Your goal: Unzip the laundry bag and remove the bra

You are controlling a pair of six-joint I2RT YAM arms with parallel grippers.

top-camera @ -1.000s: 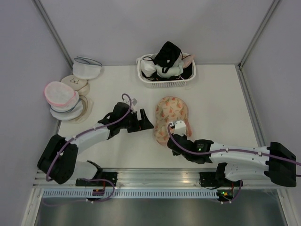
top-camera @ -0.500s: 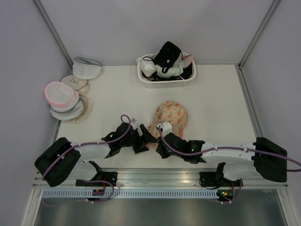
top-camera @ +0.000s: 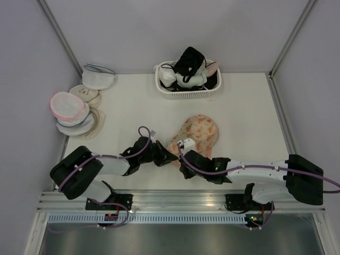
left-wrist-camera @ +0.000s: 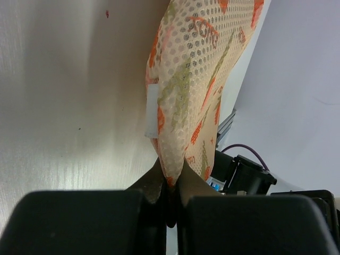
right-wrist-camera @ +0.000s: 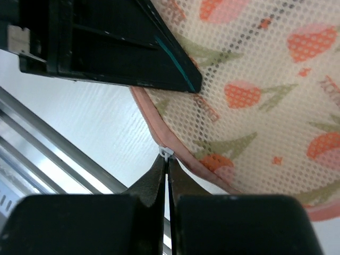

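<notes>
On the table (top-camera: 133, 95), arms lie low; left end effector (left-wrist-camera: 171, 183) pinches the laundry bag (top-camera: 199, 130), right end effector (right-wrist-camera: 166, 159) its zip pull (right-wrist-camera: 167, 152).

One flowered laundry bag (top-camera: 197, 130), one white basket (top-camera: 186, 95) holding a heap of underwear (top-camera: 189, 61) that I cannot count, two grippers, namely left gripper (left-wrist-camera: 170, 183) and right gripper (right-wrist-camera: 167, 159), and at least three round mesh bags (top-camera: 69, 106)

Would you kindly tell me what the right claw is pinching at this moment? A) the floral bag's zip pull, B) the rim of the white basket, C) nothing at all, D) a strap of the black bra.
A: in the right wrist view the right claw is shut on the small metal zip pull at the peach edging of the laundry bag.
</notes>
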